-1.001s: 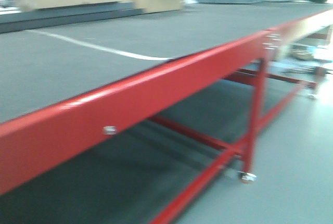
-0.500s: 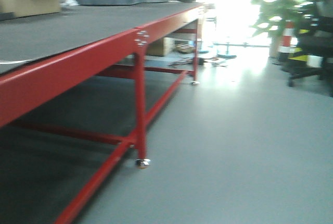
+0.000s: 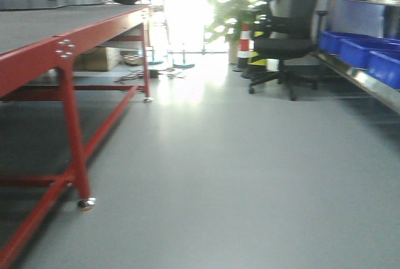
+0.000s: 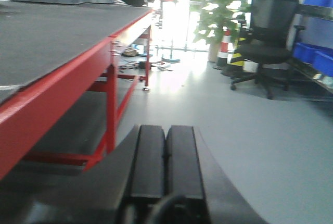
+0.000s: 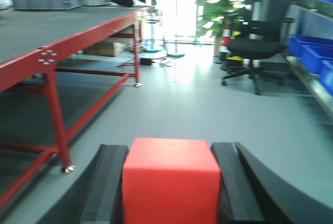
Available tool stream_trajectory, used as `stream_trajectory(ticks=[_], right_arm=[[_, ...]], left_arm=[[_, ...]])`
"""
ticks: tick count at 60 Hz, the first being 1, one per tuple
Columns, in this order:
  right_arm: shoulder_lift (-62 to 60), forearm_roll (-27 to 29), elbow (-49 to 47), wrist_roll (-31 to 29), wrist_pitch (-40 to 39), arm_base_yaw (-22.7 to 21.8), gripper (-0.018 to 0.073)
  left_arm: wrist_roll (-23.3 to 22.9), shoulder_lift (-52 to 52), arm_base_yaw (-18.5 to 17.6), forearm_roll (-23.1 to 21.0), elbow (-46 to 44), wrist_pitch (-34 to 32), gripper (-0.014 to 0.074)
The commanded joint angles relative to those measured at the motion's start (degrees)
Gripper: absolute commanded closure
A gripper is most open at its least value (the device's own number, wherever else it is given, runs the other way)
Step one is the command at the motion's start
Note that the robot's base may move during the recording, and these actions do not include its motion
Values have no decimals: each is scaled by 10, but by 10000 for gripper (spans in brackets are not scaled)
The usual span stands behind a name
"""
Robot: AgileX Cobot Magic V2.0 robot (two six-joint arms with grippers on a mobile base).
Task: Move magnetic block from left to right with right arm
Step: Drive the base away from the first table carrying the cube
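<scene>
**Between our right fingers, a red cube**

We hold the magnetic block (image 5: 170, 182) clamped in our right gripper (image 5: 170, 152). Our left gripper (image 4: 166, 130) has its fingers pressed together. A red-framed table (image 5: 78, 39) stands left, an office chair (image 5: 257, 34) right.

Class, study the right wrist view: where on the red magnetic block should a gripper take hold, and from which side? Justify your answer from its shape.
Grip the magnetic block on its two opposite upright side faces, coming in from the camera side, as the right gripper does. The cube's flat, parallel faces suit the straight fingers on either side.
</scene>
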Motion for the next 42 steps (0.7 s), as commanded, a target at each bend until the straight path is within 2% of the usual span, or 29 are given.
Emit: stream_trajectory(ticks=[1, 42], right_arm=[[8, -15, -16, -4, -52, 0, 388], [9, -15, -16, -4, -52, 0, 388]], left_arm=[[-4, -8, 2, 0, 5, -55, 713], [-4, -8, 3, 0, 5, -55, 713]])
